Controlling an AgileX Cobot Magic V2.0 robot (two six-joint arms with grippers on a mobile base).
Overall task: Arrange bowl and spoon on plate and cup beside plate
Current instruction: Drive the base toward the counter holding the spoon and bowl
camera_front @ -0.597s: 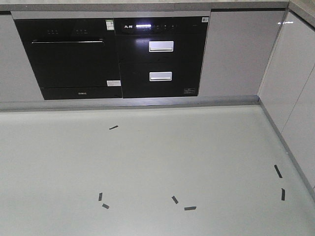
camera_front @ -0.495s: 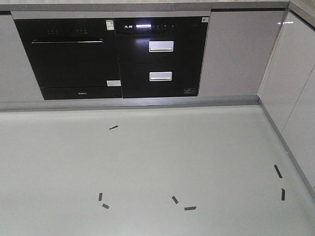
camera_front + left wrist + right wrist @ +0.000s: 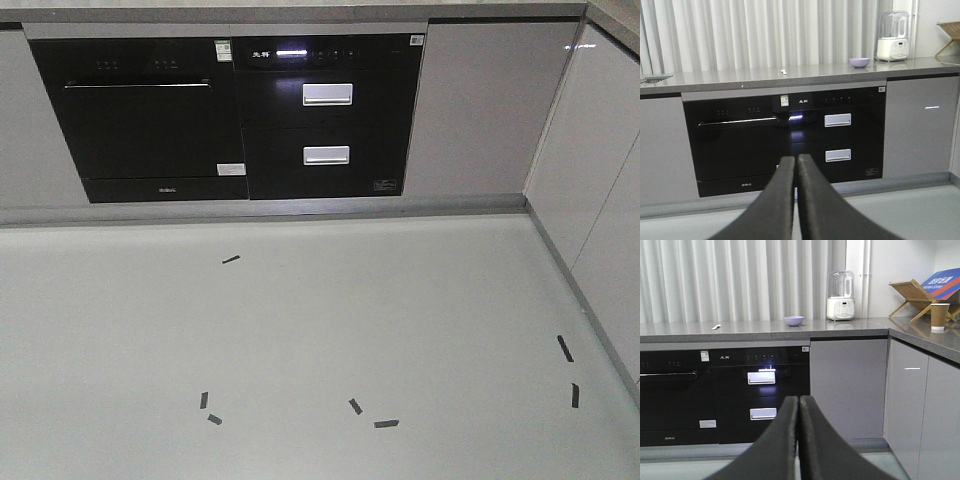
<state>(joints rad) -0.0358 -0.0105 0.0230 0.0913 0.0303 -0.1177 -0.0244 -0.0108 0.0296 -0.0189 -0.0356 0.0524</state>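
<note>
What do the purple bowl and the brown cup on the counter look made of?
The bowl looks like smooth plastic: even lavender colour, soft sheen. The cup looks like paper: matte brown wall, white base band. Both are too distant for certainty.

Now the floor [image 3: 320,330] and black built-in appliances [image 3: 230,115] are viewed steeply downward by the front camera; the same appliances are faced level (from low, farther back) by both wrist cameras.
</note>
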